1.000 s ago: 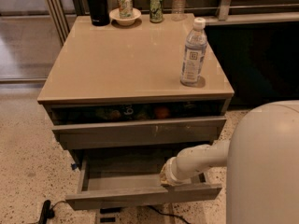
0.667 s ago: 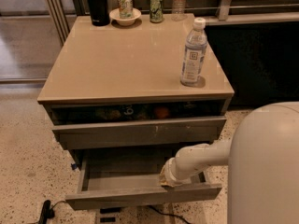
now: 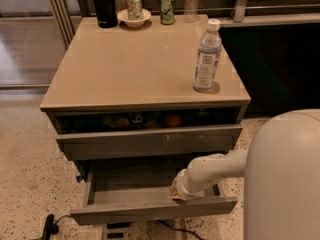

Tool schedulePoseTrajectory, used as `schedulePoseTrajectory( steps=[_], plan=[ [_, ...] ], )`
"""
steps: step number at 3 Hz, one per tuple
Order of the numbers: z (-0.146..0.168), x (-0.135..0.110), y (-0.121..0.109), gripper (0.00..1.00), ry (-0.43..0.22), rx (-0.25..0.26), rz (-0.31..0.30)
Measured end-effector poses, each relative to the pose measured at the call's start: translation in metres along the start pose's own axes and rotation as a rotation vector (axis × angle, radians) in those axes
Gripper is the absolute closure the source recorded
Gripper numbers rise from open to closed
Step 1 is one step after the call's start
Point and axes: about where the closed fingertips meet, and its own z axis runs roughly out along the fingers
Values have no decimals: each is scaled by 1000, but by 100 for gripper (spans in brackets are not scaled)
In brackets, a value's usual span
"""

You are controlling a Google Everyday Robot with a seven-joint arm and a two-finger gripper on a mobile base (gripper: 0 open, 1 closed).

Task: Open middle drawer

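The middle drawer (image 3: 150,211) is a plain grey slab front, pulled out toward me, and its bare grey tray interior (image 3: 130,191) shows. My gripper (image 3: 178,192) is at the end of the white arm. It sits low at the drawer's front right, just behind the front panel and inside the tray. Above it, the widest grey front (image 3: 150,143), with a pale scratch at centre, stands slightly out. Dark items and an orange fruit (image 3: 173,120) show in the gap behind it.
The beige cabinet top (image 3: 135,64) holds a clear water bottle (image 3: 206,56) at the front right. At the back are a black flask (image 3: 102,4), a bowl with a can (image 3: 133,14), a green can (image 3: 167,8) and another bottle (image 3: 191,1). My white body (image 3: 285,179) fills the lower right. A black cable (image 3: 50,226) lies on the speckled floor.
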Motion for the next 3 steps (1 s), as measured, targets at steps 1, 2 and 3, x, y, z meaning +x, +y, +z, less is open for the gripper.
schedulePoseTrajectory(
  steps=[1, 2, 3],
  plan=[
    [0, 0, 0, 30, 0, 0, 0],
    [0, 0, 0, 7, 0, 0, 0],
    [0, 0, 0, 0, 0, 0, 0]
  ],
)
